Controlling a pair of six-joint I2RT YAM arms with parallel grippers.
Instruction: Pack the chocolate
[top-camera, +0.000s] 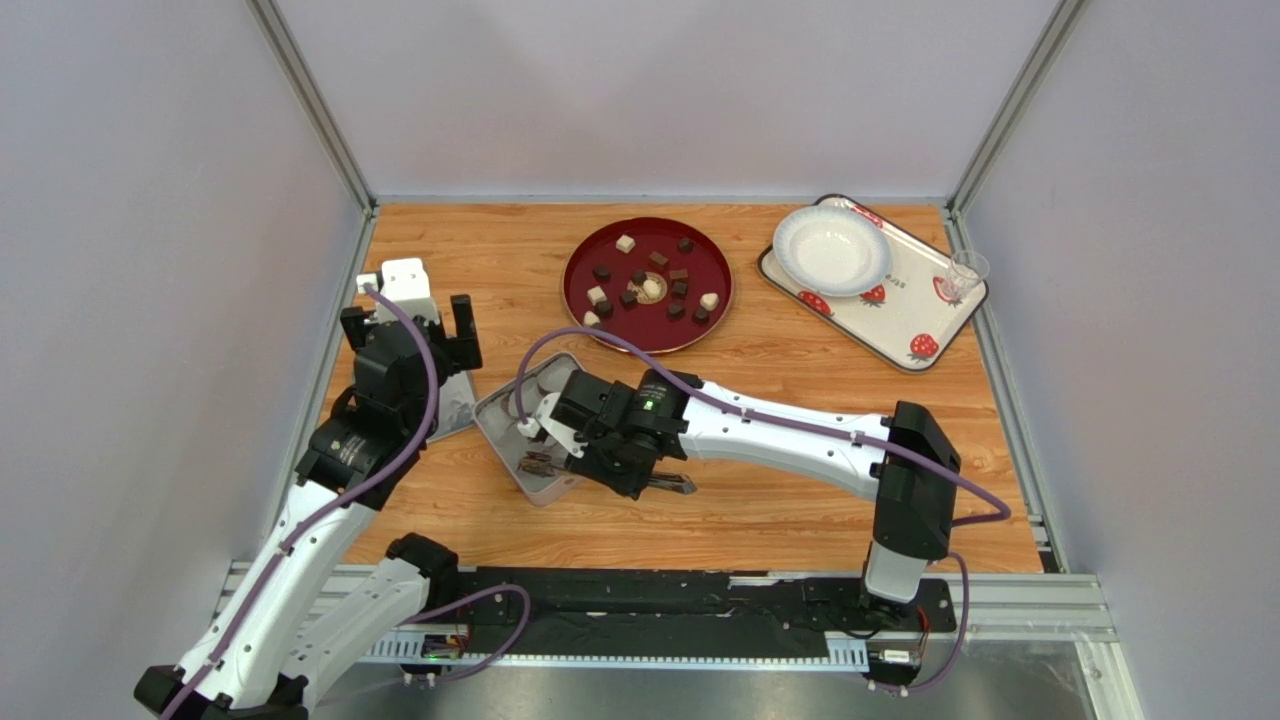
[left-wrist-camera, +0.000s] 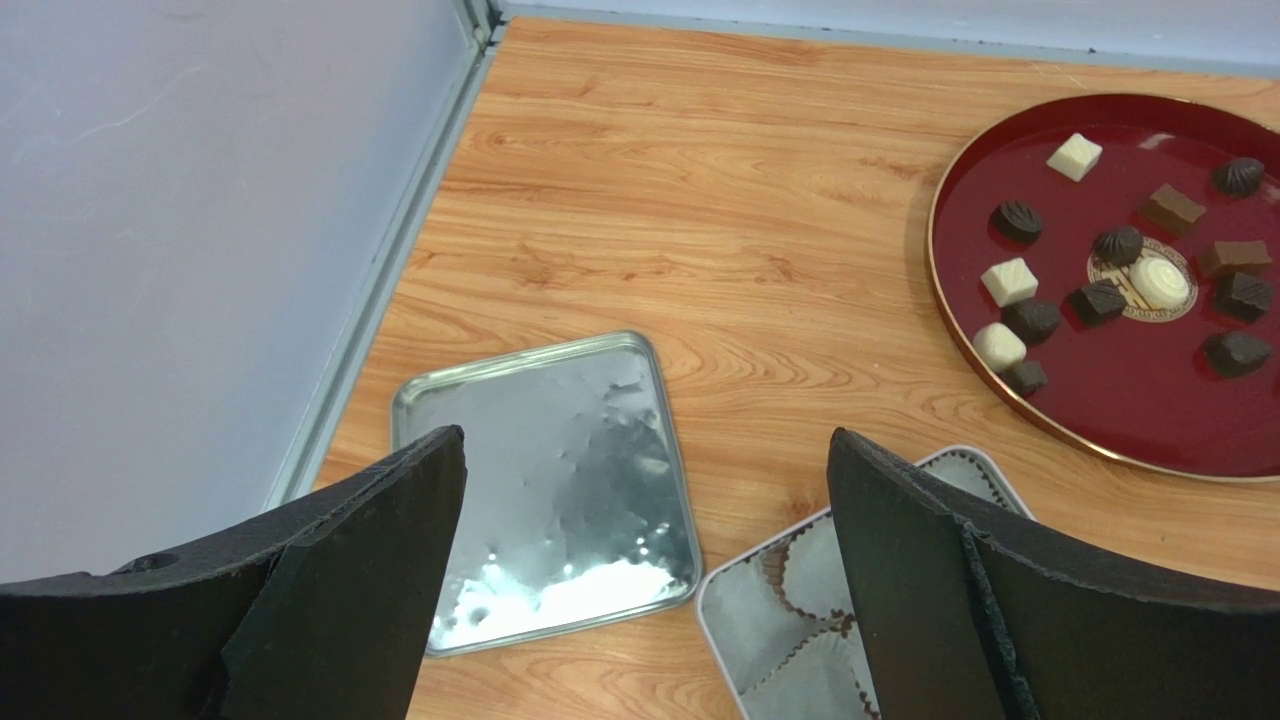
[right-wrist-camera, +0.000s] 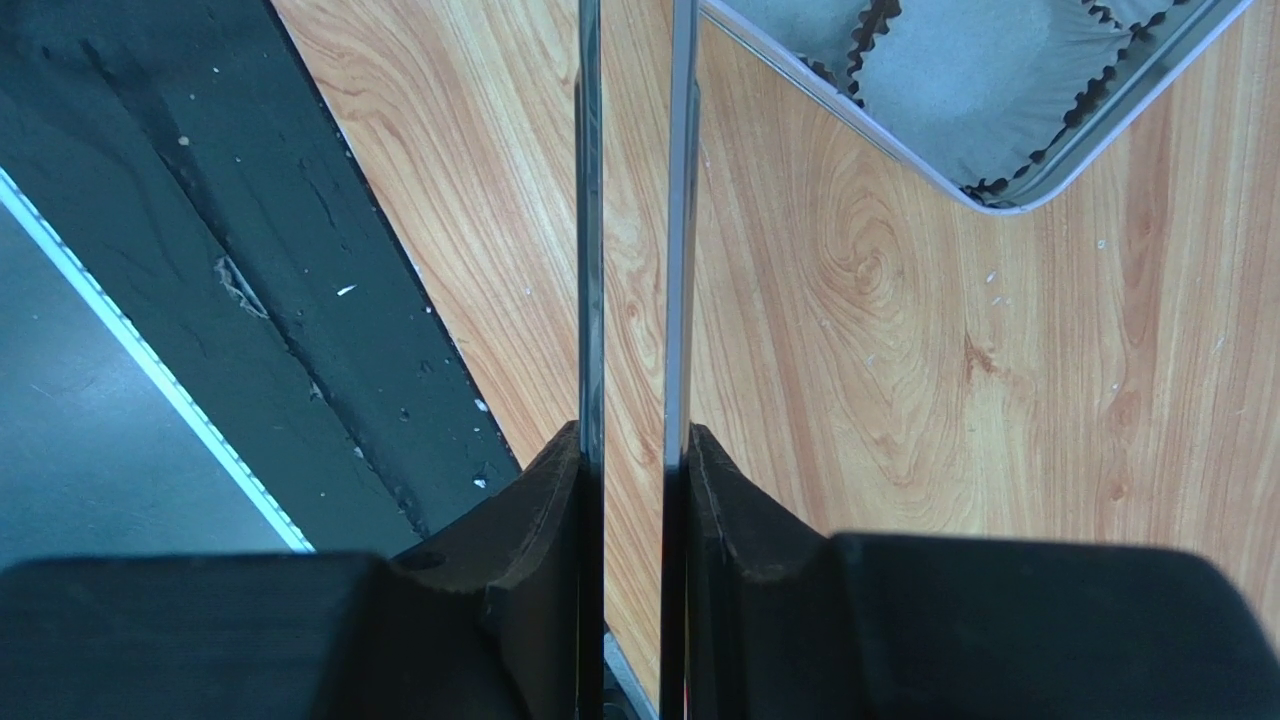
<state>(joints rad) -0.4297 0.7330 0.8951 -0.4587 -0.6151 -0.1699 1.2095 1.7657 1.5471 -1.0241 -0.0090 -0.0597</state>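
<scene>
Wood-grain table (top-camera: 781, 353), grey walls (top-camera: 661, 90); chocolate (left-wrist-camera: 1116, 245) on red plate (left-wrist-camera: 1142, 393)

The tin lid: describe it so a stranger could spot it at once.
Look along the wooden table's left edge, by the grey wall. A flat, square, shiny silver metal lid lies there. Unlike the open silver tin beside it, it holds no paper cups.

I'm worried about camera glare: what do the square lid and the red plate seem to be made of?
The square lid looks like thin bare metal, probably tin: silvery, shiny, with small dents catching light. The red plate looks like glossy plastic or lacquer: smooth dark red sheen, thin gold rim.
</scene>
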